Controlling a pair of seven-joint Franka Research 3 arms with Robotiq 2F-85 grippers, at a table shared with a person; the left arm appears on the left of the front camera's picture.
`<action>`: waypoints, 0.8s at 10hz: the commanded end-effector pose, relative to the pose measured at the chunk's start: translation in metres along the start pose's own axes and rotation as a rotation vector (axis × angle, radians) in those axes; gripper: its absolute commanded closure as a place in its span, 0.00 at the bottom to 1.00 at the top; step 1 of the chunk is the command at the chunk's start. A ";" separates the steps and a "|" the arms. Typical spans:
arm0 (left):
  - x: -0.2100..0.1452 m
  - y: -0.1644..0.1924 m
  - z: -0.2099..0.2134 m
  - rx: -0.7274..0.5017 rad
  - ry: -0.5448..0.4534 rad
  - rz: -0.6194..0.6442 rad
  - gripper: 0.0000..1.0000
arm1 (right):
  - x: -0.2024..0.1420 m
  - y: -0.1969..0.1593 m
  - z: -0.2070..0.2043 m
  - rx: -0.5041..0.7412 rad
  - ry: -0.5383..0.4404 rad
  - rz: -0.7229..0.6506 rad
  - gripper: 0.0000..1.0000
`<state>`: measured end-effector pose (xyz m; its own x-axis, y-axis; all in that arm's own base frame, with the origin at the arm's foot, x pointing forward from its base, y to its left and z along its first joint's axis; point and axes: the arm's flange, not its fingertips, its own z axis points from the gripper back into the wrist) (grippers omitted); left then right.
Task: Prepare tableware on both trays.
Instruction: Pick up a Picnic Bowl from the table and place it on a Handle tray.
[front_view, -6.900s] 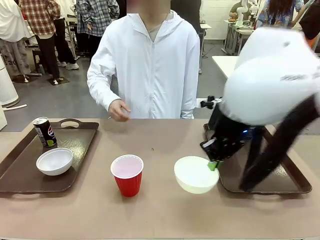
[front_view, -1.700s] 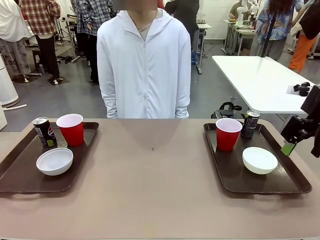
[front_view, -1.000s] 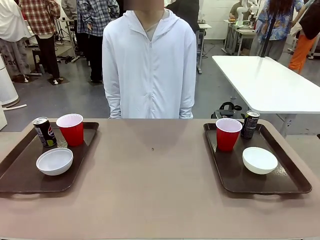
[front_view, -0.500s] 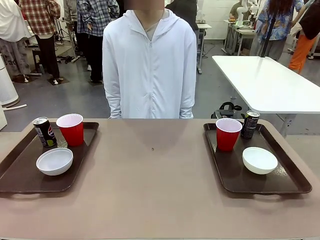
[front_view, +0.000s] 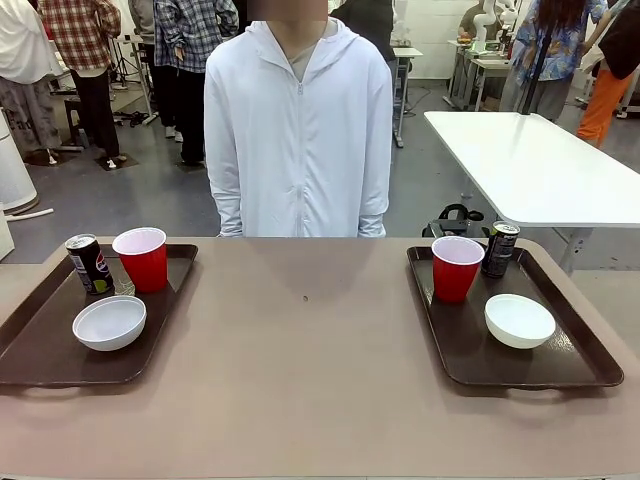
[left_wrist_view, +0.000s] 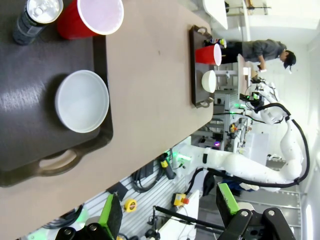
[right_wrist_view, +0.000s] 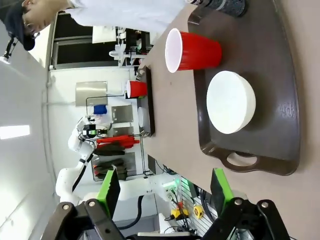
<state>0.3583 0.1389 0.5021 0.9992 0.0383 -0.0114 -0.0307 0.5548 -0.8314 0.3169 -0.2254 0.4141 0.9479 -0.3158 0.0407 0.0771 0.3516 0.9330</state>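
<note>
The left tray (front_view: 40, 350) holds a black can (front_view: 90, 263), a red cup (front_view: 143, 258) and a white bowl (front_view: 110, 322). On the right tray (front_view: 575, 350) stand a red cup (front_view: 457, 267), a black can (front_view: 499, 249) and a white bowl (front_view: 519, 320). My left gripper (left_wrist_view: 167, 210) hangs open off the table's near edge, with the left tray (left_wrist_view: 30, 100), its bowl (left_wrist_view: 81, 101), cup (left_wrist_view: 92, 17) and can (left_wrist_view: 37, 17) ahead of it. My right gripper (right_wrist_view: 165, 192) is open too, back from the right tray (right_wrist_view: 280, 75), bowl (right_wrist_view: 231, 102) and cup (right_wrist_view: 192, 50).
A person in a white hooded jacket (front_view: 298, 130) stands at the far side of the table, arms down. The brown tabletop (front_view: 305, 360) stretches bare between the trays. A white table (front_view: 530, 165) and other people are farther back.
Since the earliest frame, the red cup and white bowl have gone from mid-table onto the trays, and my right arm has left the front view. Nothing has moved in the last second.
</note>
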 end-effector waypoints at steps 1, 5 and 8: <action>0.001 -0.002 0.002 -0.019 0.000 -0.015 0.00 | 0.000 -0.002 0.004 0.017 0.007 0.023 0.05; 0.001 -0.002 0.002 -0.019 0.000 -0.015 0.00 | 0.000 -0.002 0.004 0.017 0.007 0.023 0.05; 0.001 -0.002 0.002 -0.019 0.000 -0.015 0.00 | 0.000 -0.002 0.004 0.017 0.007 0.023 0.05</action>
<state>0.3583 0.1389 0.5021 0.9992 0.0382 -0.0114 -0.0307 0.5548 -0.8314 0.3162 -0.2247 0.4147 0.9500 -0.3082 0.0506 0.0642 0.3514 0.9340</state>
